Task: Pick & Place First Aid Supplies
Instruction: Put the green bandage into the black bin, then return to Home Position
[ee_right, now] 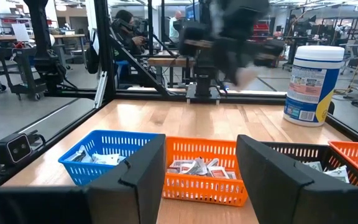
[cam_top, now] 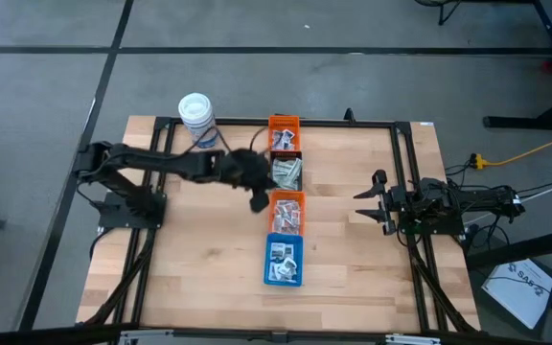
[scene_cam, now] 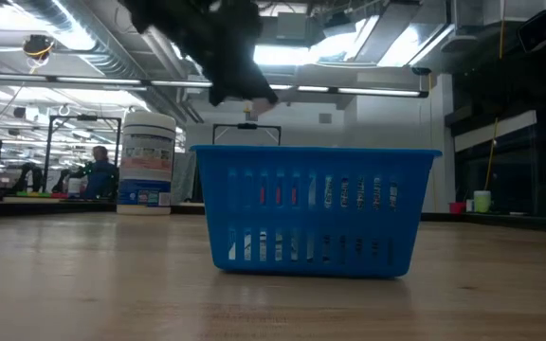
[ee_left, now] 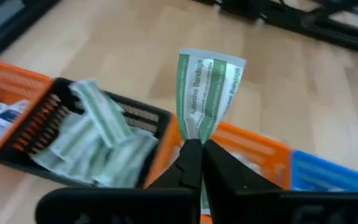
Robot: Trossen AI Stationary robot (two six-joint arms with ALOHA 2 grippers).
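Workshop background is pretty busy, with a person sitting at a bench way behind, but the action is all on the wooden table (cam_top: 199,259), where four little bins sit in a row down the middle: orange bin (cam_top: 284,134) at the far end, then a black bin (cam_top: 287,172), a second orange bin (cam_top: 287,212) and a blue bin (cam_top: 284,260) nearest the front. The left gripper (ee_left: 201,144) is pressed together on a green bandage packet (ee_left: 207,93), pinching it by its lower end so the rest sticks up past the fingertips, a bit curled. It's hanging in the air just beside the black bin, which is already stuffed with the same green packets (ee_left: 98,140). The white packets (ee_right: 197,168) are in the middle orange one and a few more in the blue. Right gripper (ee_right: 201,171) is just parked at the table's right side with its fingers half open, holding nothing. The white tub (cam_top: 197,118) stands off by the far left corner, not involved. My read is the packet belongs with its green buddies, so I'd centre it over the black bin and go low before letting go, since a light floppy packet like that will probably flutter sideways into the neighbouring orange bin if dropped from high up.
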